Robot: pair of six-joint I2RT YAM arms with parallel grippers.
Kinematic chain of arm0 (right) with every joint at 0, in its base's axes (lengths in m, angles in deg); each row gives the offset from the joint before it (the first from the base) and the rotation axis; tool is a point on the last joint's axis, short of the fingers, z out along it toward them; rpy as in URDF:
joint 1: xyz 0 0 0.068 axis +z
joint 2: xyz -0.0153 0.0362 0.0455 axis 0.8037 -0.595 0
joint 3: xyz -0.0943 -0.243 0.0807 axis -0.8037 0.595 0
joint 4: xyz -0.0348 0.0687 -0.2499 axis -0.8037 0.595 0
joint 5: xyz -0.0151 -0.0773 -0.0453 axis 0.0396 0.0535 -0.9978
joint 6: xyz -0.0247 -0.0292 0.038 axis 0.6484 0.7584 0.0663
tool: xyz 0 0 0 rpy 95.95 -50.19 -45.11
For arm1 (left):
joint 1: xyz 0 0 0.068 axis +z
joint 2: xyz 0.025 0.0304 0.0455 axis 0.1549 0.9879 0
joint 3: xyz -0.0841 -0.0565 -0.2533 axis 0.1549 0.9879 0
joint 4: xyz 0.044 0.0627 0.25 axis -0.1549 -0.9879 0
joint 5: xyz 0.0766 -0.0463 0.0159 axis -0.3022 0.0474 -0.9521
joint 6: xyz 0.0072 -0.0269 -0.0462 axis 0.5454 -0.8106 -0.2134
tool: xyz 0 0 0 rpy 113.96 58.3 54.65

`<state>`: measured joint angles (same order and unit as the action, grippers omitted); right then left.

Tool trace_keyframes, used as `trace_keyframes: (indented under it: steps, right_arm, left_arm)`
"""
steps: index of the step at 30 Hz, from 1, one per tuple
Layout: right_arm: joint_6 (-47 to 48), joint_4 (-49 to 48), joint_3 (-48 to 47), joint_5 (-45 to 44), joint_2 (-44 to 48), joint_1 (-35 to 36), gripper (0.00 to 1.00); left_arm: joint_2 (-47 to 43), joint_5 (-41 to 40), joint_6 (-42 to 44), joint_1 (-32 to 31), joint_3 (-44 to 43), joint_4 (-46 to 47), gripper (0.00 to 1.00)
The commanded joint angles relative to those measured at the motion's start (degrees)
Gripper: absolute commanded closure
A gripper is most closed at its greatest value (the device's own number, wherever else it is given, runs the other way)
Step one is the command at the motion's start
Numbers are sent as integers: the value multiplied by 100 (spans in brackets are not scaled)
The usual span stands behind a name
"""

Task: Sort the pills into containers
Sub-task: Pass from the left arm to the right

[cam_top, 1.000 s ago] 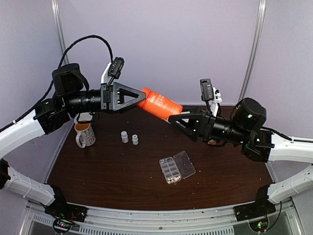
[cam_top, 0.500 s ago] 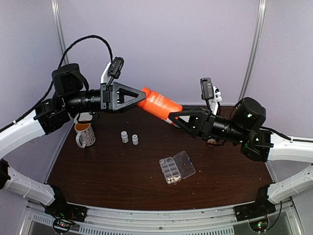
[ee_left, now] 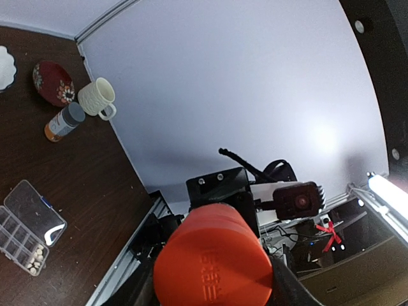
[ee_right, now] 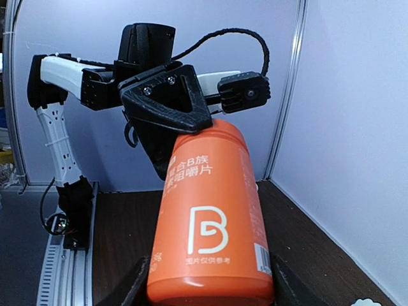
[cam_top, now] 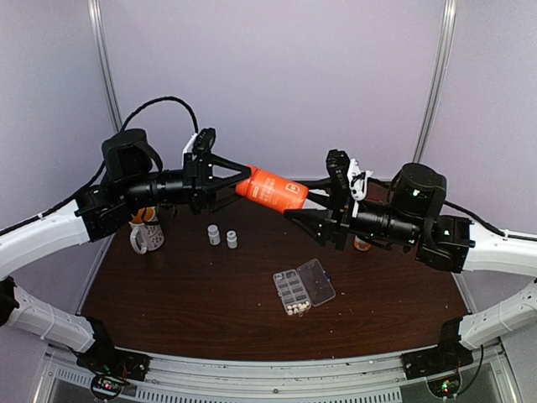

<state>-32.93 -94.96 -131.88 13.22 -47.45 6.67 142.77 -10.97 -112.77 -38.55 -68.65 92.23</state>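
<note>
My left end effector (cam_top: 237, 186) is clamped on one end of the orange bottle (cam_top: 273, 191). My right end effector (cam_top: 302, 207) is closed round the other end, with a finger pressed to each side. The bottle hangs in the air between them. Its long axis runs from one end effector to the other, nearly level, dipping a little toward my right. From my right wrist I see the label and the flat base nearest me, so I judge the cap sits in my left. The coming move is probably my left end effector opening to let go of the bottle.

The box (cam_top: 291, 290) lies flat on the surface (cam_top: 168, 294), well below the bottle and toward the near edge. Its lid (cam_top: 319, 281) is swung open beside it. It lies nearer my right end effector than my left. The pills (cam_top: 293, 309) I can see sit in the cells at its near end, too small to count.

Counted: one big orange bottle, one small orange bottle with a grey cap, one box, two small white bottles (cam_top: 214, 234) side by side, and one mug (cam_top: 144, 231).
</note>
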Motion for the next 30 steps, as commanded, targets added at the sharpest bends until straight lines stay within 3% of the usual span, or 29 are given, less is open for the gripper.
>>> trace_keyframes:
  steps: [1, 5, 6, 8, 15, 22, 25, 30]
  right_arm:
    - [1122, 205, -71, -308, 82, 154, 71]
    - [549, 125, 16, -159, 156, 54, 73]
    - [292, 143, 2, 73, 154, -36, 74]
    - [-237, 149, -34, 643, 109, -264, 74]
    - [-1742, 95, -142, 2177, -57, -807, 74]
    - [-2193, 718, -537, 2696, -215, -970, 74]
    - [-2390, 790, -645, 2905, -237, -980, 74]
    - [-2605, 880, -859, 3201, -382, -980, 74]
  left_arm:
    - [62, 248, -942, 38, 82, 623, 78]
    - [-148, 29, 217, 277, -175, -240, 33]
    - [-204, -13, 643, 354, -272, -478, 18]
    - [-223, 14, 1528, 473, -520, -1011, 4]
    - [-302, 330, 5818, 556, -1187, -2470, 2]
    - [-957, -104, 10468, 402, -96, -2657, 2]
    - [-1111, -774, 11261, 150, 396, -2156, 2]
    - [-1080, -504, 12021, 125, 569, -1999, 2]
